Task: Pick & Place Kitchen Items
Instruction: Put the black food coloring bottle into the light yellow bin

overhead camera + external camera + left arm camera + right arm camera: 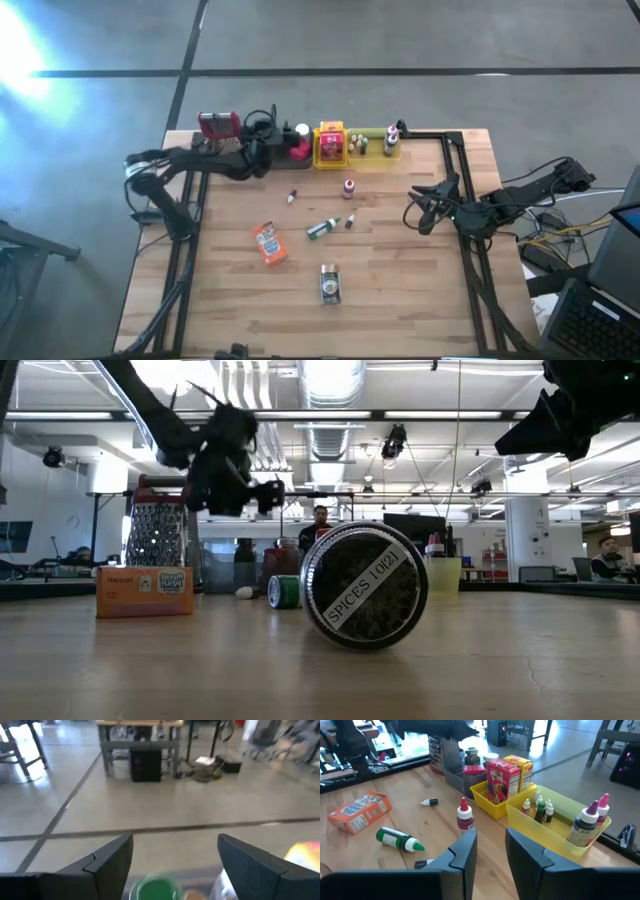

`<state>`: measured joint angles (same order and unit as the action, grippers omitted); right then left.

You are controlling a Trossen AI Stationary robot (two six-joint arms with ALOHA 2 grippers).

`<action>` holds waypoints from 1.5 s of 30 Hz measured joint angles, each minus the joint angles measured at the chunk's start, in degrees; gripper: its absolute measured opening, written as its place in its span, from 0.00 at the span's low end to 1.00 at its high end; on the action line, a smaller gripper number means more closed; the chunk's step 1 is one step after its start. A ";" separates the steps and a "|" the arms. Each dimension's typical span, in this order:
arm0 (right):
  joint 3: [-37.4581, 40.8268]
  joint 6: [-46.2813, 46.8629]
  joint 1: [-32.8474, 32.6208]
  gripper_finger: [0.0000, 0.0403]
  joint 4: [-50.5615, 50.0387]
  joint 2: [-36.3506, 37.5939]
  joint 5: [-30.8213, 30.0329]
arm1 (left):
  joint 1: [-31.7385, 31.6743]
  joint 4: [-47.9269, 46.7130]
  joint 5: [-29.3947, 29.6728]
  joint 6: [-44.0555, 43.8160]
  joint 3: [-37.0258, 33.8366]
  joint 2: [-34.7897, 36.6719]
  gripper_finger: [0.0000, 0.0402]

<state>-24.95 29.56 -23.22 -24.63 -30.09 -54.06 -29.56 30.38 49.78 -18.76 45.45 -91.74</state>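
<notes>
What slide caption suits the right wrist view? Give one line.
Right gripper open, facing a red-capped bottle, orange packet and filled yellow trays.

place: lab/workshop | cues: concrete floor (400, 40), exposed ceiling ducts (330, 420), desks with monitors (415, 530)

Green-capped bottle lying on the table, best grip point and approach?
The green-capped bottle lies on its side on bare wood, long axis slanted in the high view, apart from the orange packet and the tiny bottle. Probably best: come straight down, jaws turned across the long axis, closing on the white body at mid-length, not the tapered tip, where the jaws could slip.
</notes>
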 joint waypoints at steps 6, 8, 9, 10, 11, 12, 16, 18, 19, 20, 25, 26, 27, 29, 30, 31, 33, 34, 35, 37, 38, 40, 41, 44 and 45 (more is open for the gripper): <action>0.00 -0.21 0.00 0.28 0.01 0.00 -0.02 | 0.77 -0.17 -10.57 2.85 0.00 9.41 0.73; 0.00 -0.21 0.00 0.29 0.01 0.00 -0.02 | 1.11 -0.73 -15.74 3.69 0.00 12.71 0.72; 0.00 -0.20 0.00 0.30 0.01 0.00 -0.01 | 1.39 -1.25 -17.84 4.01 0.00 14.26 0.73; 0.00 -0.16 0.00 0.31 0.01 0.00 -0.01 | 1.69 -2.32 -19.79 4.23 0.04 15.83 0.73; 0.00 -0.13 0.00 0.31 0.01 0.00 0.00 | 2.06 -4.22 -21.31 4.43 0.25 17.46 0.72; 0.00 -0.13 0.00 0.32 0.01 0.00 0.03 | 2.49 -6.13 -22.65 4.82 0.59 18.84 0.72; 0.00 0.01 0.02 0.35 0.01 0.00 0.02 | 4.86 -16.33 -26.75 7.02 2.68 23.92 0.72; 0.00 0.01 0.02 0.37 0.05 0.00 0.00 | 6.43 -21.81 -28.32 7.65 3.54 25.86 0.72; 0.00 0.01 0.02 0.38 0.11 0.00 0.00 | 7.28 -24.41 -28.58 7.67 4.00 26.63 0.72; 0.00 0.01 0.00 0.38 0.26 0.00 0.00 | 8.24 -26.86 -28.78 7.53 4.40 27.38 0.72; 0.00 -0.02 0.00 0.41 1.67 0.01 -0.07 | 13.97 -35.86 -28.85 4.98 5.31 29.65 0.72; 0.00 -0.02 0.00 0.41 1.67 0.02 -0.09 | 15.30 -36.39 -28.76 4.75 5.18 29.72 0.72; 0.00 -0.02 0.00 0.41 1.67 0.00 -0.09 | 16.74 -36.68 -28.38 4.70 4.95 29.70 0.71; 0.00 -0.02 0.00 0.41 1.69 0.00 -0.09 | 19.79 -38.33 -26.73 4.41 4.83 29.35 0.71; 0.00 -0.02 0.00 0.42 1.69 0.00 -0.09 | 21.33 -38.98 -25.59 4.21 4.83 29.03 0.70; 0.00 -0.02 0.00 0.41 1.69 0.00 -0.09 | 22.82 -39.87 -23.99 4.12 4.83 28.69 0.70; 0.00 -0.04 0.00 0.40 1.70 0.00 -0.10 | 25.68 -41.38 -19.84 3.96 4.79 28.04 0.69; 0.00 -0.04 0.00 0.40 1.72 0.00 -0.11 | 26.83 -41.94 -17.53 3.45 4.79 27.76 0.69; 0.00 -0.11 0.00 0.39 1.76 0.00 -0.11 | 27.75 -42.94 -15.78 1.99 4.79 27.58 0.68; 0.00 -0.17 0.00 0.37 1.77 0.00 -0.11 | 28.62 -45.34 -14.60 -2.67 4.79 27.20 0.68; 0.00 -0.16 0.00 0.36 1.82 0.00 -0.11 | 28.67 -46.77 -14.88 -5.67 4.79 26.84 0.68; 0.00 -0.18 0.00 0.33 2.07 0.00 -0.11 | 28.60 -50.49 -16.35 -10.97 4.98 25.68 0.68; 0.00 -0.19 0.00 0.32 2.33 0.00 -0.11 | 28.54 -52.20 -16.85 -13.16 5.25 24.79 0.68; 0.00 -0.19 0.01 0.30 2.65 0.00 -0.11 | 28.54 -56.41 -17.34 -17.50 6.40 21.80 0.68; 0.00 -0.19 0.00 0.29 2.63 0.00 -0.11 | 28.55 -57.08 -17.34 -18.80 6.57 20.78 0.68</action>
<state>-24.95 29.36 -23.22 -22.00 -30.09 -54.17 -1.00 -26.70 32.44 -37.56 52.02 -70.96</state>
